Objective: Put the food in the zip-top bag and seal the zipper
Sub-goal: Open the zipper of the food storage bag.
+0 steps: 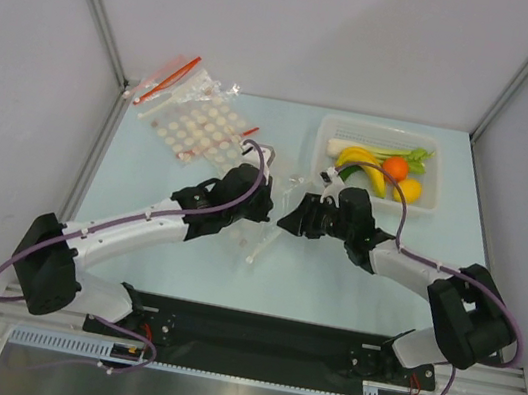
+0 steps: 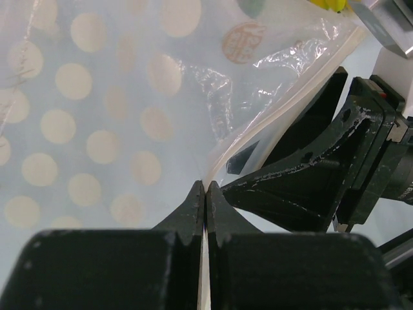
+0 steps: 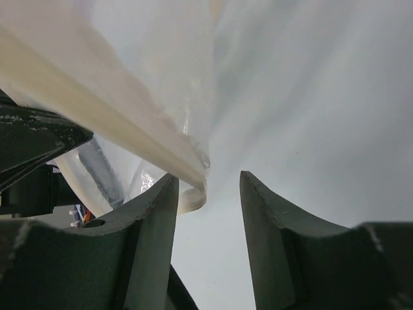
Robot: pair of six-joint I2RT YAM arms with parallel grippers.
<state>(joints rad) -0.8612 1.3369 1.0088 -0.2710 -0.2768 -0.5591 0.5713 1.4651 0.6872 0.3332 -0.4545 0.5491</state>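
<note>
Bag-opening step: the food (image 1: 383,167) is all in the white basket (image 1: 341,129), nothing bagged. Left gripper (image 2: 204,194) is pinched tight on the mouth edge of the zip-top bag (image 2: 97,129), held between the arms mid-table. Right gripper (image 3: 210,184) is spread, with the zipper (image 3: 110,116) against one finger, unclamped. Next, probably: right closes on the other lip and the mouth gets pulled apart.

Clear zip-top bag (image 2: 97,129), pale-dotted, crumpled at mid-desk (image 1: 331,280), its thin pale zipper (image 2: 277,113) pinched in the left tool (image 2: 205,188), banana (image 1: 363,163), orange (image 1: 396,168), lemon (image 1: 409,189), leek (image 1: 353,148) and dark green vegetable (image 1: 349,172) heaped in the white basket (image 1: 377,130), far right
</note>
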